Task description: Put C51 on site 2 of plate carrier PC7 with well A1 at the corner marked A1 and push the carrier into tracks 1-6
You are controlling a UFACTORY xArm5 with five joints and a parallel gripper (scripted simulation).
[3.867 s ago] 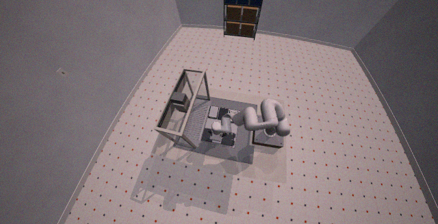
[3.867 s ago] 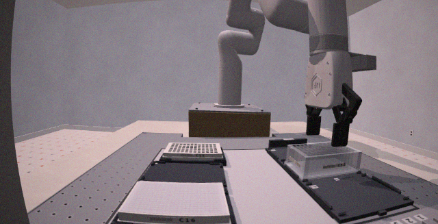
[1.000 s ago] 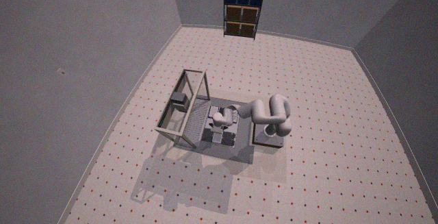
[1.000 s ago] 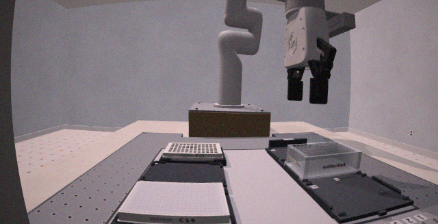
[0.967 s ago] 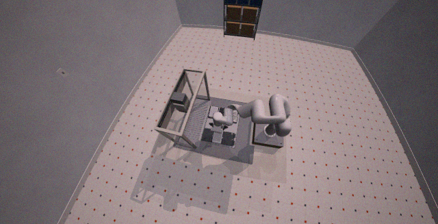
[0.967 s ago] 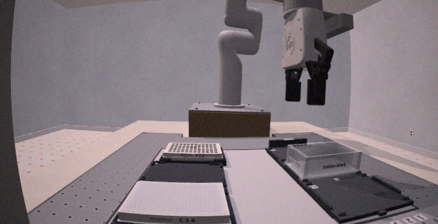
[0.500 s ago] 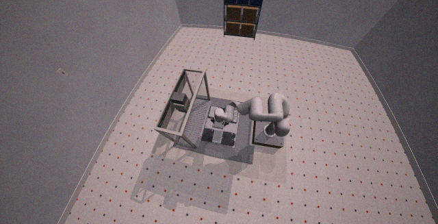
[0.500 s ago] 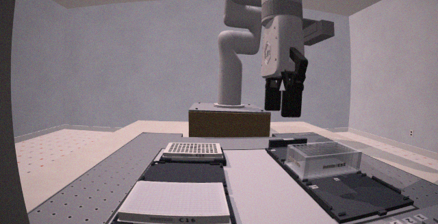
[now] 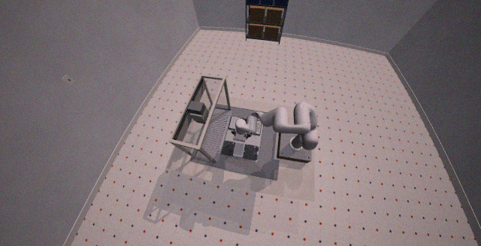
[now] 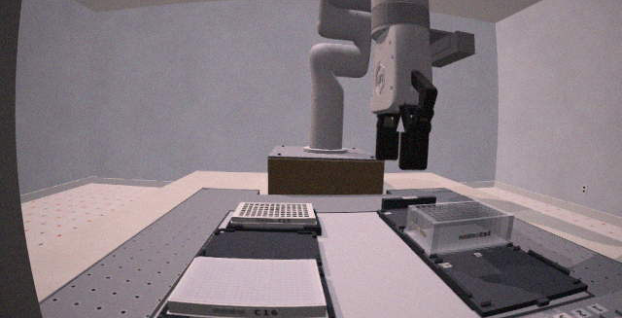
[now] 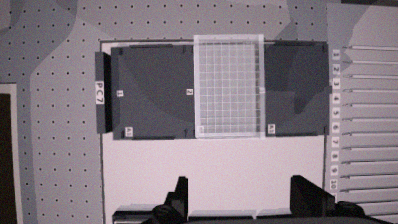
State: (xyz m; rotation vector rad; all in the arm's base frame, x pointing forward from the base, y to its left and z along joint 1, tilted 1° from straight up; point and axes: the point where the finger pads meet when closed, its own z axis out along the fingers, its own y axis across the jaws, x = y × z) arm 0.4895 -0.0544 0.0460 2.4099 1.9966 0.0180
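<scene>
The carrier PC7 (image 9: 249, 153) (image 10: 525, 271) (image 11: 152, 100) lies on the apron, its front end by track numbers 1 to 6. The clear block C51 (image 9: 238, 150) (image 10: 462, 230) (image 11: 229, 87) stands level on site 2, its A1 corner at the marked side; whether it is flat inside the locators I cannot tell. Sites 1 and 3 are empty. The plate C15 (image 10: 274, 212) is on S1, the plate C16 (image 10: 248, 284) on S3; the nest S2 (image 10: 267, 245) is empty. My gripper (image 10: 399, 155) (image 11: 239, 193) is open and empty, above the carrier's height and clear of it.
The loading rails (image 9: 218, 127) (image 11: 372, 126) run on from the apron (image 10: 374, 260) (image 11: 215, 165). A framed instrument housing (image 9: 207, 122) stands over the rails. The carrier handle (image 10: 408, 202) (image 11: 103, 92) points toward the robot base. No lit lamp is visible.
</scene>
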